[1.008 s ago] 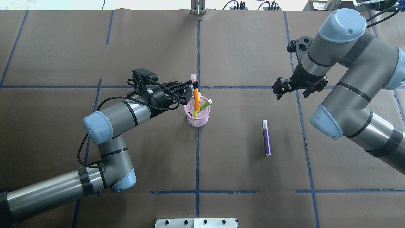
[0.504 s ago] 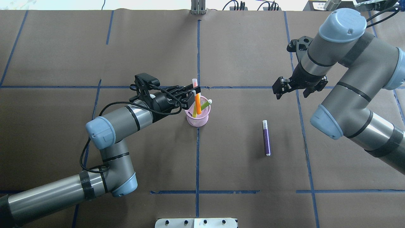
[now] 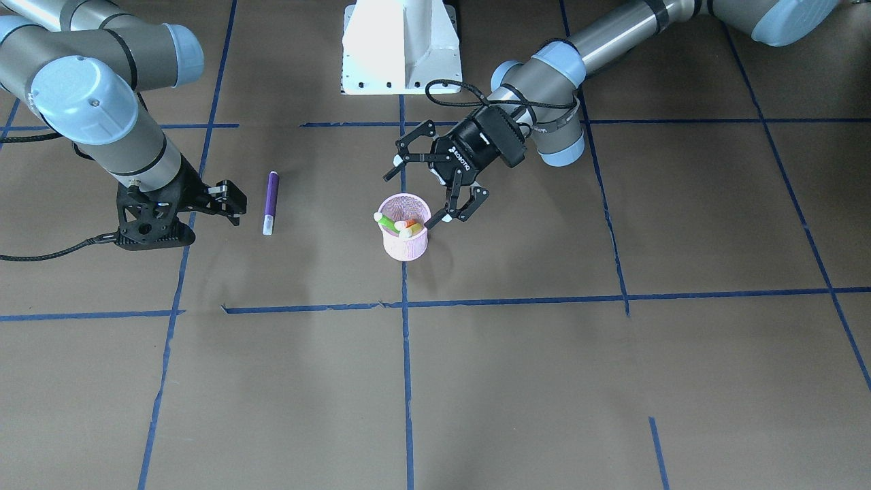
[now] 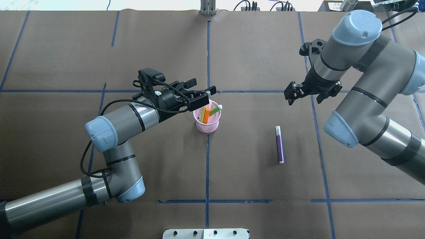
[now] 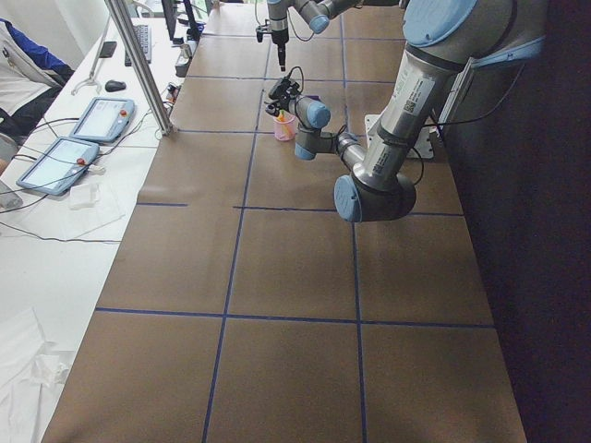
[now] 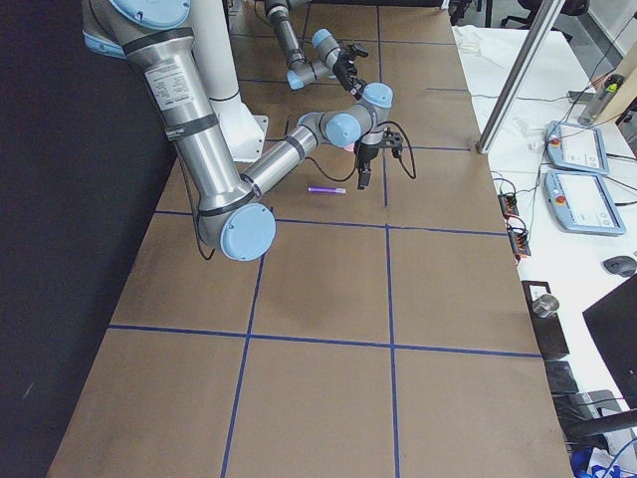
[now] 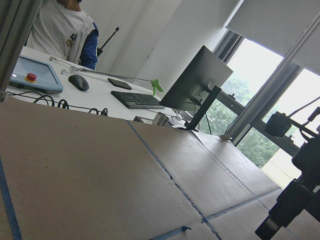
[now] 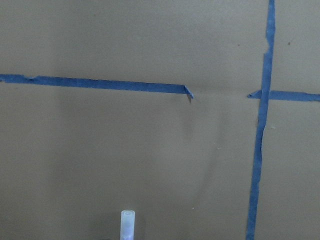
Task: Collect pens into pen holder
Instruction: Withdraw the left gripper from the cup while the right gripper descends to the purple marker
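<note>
Three of four done: orange pen (image 4: 206, 114), green pen (image 4: 215, 109) and yellow pen are standing in pen holder (image 4: 207, 126). Purple pen (image 4: 279, 146) is lying at holder's 4 o'clock overhead, needing pickup. Left gripper (image 3: 413, 196) is hovering spread at the rim, and right gripper (image 4: 312, 94) is hanging spread and empty.

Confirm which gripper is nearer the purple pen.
Right. The right gripper hovers just beyond the purple pen; the left gripper is farther off, at the pen holder.
</note>
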Motion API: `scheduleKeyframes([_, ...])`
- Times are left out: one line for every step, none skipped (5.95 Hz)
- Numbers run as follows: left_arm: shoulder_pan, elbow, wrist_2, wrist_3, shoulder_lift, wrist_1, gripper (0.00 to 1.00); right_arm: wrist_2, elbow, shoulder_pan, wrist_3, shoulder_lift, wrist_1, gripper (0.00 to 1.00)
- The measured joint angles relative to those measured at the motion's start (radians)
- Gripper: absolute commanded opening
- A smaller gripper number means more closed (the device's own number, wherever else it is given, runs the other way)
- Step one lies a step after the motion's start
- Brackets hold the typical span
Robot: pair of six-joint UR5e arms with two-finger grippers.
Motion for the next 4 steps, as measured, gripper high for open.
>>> scheduleKeyframes([-0.013,-0.060,-0.007,-0.011,0.002,0.094,1.00,-0.007,-0.001,-0.020,0.027,0.007,0.000,1.00])
scheduleKeyframes([-0.024,-0.174,-0.014,-0.029,0.024,0.266,1.00,-0.035,-0.004,-0.051,0.052,0.011,0.016,1.00])
scheduleKeyframes([-0.032,-0.306,-0.031,-0.040,0.064,0.445,1.00,-0.074,-0.023,-0.093,0.118,0.010,0.073,1.00])
scheduleKeyframes([-0.046,-0.398,-0.065,-0.043,0.106,0.560,1.00,-0.102,-0.060,-0.131,0.212,0.006,0.154,1.00])
